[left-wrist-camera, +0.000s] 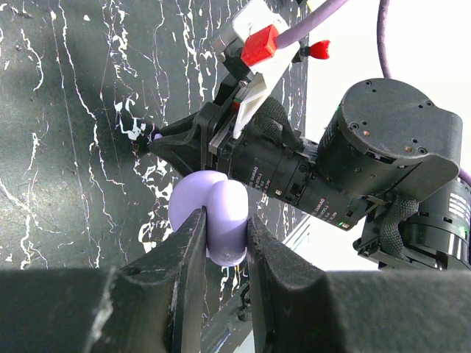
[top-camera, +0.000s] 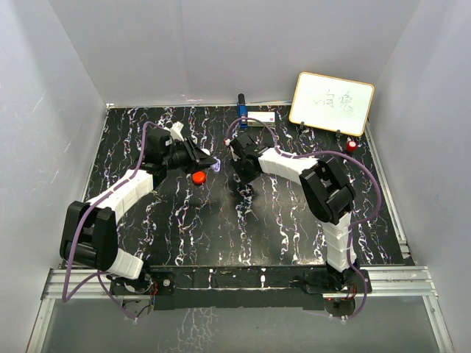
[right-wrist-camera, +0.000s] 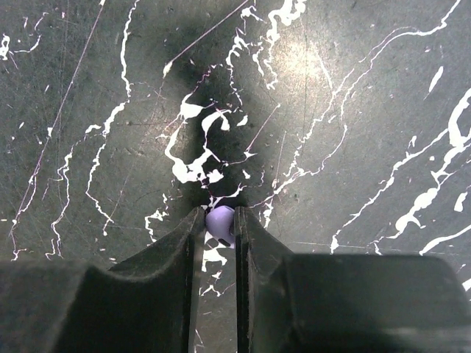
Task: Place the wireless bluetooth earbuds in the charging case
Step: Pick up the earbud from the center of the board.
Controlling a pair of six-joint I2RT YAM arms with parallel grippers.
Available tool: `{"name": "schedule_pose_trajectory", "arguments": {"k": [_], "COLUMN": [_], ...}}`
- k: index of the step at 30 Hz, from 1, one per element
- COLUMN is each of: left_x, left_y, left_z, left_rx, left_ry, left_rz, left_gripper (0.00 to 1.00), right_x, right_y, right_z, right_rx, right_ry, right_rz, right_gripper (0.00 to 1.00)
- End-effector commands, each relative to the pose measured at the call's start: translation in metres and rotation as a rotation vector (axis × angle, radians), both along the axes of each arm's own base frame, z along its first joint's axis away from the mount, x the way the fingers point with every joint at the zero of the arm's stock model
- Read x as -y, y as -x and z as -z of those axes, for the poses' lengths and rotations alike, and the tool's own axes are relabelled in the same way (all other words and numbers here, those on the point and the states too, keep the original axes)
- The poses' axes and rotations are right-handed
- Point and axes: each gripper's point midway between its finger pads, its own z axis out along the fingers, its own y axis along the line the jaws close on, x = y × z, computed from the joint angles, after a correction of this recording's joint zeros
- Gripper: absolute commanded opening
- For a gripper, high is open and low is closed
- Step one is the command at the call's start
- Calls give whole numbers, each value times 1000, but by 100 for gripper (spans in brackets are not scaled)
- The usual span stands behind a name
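table (top-camera: 294, 220): 1, black marble with white veins, whiteboard standing at its far right corner
arms: 2; left arm (top-camera: 118, 198) reaches far left of whiteboard, right arm (top-camera: 324, 191) bends in below whiteboard toward table middle
whiteboard (top-camera: 331, 103): 1, propped up, scribble on it, used as landmark
white box (top-camera: 261, 118): 1, lying flat just left of whiteboard, near back wall
blue object (top-camera: 241, 103): 1, upright, left of whiteboard, just beyond the white box
charging case (left-wrist-camera: 213, 202): 1, lavender, rounded, well left of whiteboard, off the table
left gripper (left-wrist-camera: 224, 220): clamped on the charging case, one finger on each side
red puck (top-camera: 199, 177): 1, well left of whiteboard, right beside left gripper
red-capped object (top-camera: 352, 145): 1, just below whiteboard's lower right corner
earbud (right-wrist-camera: 221, 226): 1 seen, purple, tiny, well left of whiteboard near table middle; cannot tell if it touches the table
right gripper (right-wrist-camera: 218, 211): fingers pinched together on the earbud, pointing down at the table
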Motion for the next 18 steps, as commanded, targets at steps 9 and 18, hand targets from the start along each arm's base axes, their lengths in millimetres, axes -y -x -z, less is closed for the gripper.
{"name": "schedule_pose_trajectory", "arguments": {"k": [9,18], "left_x": [-1,2], "left_y": [8,9], "left_z": [-21,-20], "left_rx": [47,40], "left_ry": [23,42], "left_rz": [23,39], "left_gripper": [0,0], "right_x": [-9,-11], "right_y": [-16,-42], "right_z": [-38,-116], "right_rx": [9,132], "right_ry": [-150,-544], "right_rz": [53,118], "right_gripper": [8,0]}}
